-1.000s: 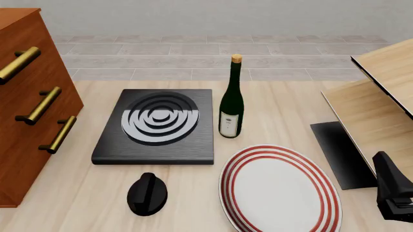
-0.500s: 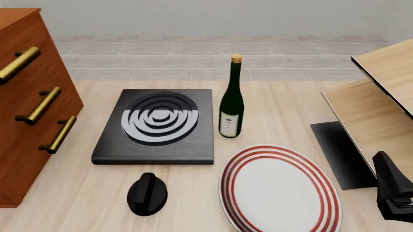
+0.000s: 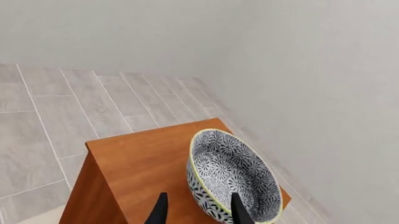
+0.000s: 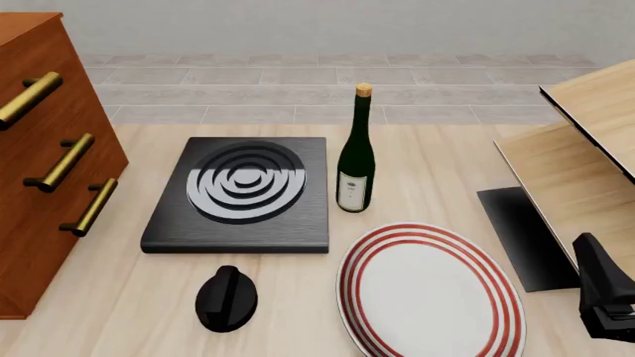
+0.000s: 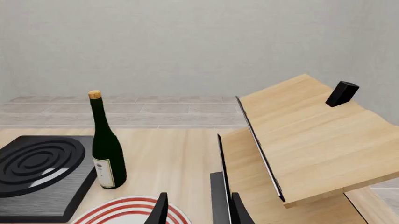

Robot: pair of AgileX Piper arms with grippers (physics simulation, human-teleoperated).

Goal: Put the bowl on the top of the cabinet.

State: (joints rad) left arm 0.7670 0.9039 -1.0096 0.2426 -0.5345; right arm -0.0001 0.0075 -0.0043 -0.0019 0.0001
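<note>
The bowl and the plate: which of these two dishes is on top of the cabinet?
The speckled bowl, on the reddish-brown cabinet. The red-ringed plate lies on the table.

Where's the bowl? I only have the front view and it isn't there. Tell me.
Observer: The left wrist view shows the bowl on the top of the cabinet, tilted, near the edge closest to the wall.
Operator: Say whether the left gripper has it.
Observer: The left gripper straddles the bowl's rim, one finger inside and one outside. I cannot tell whether it is clamped.
Operator: Report the right gripper's fingers.
Observer: The right gripper is open, with nothing between its fingers, to the right of the plate.
</note>
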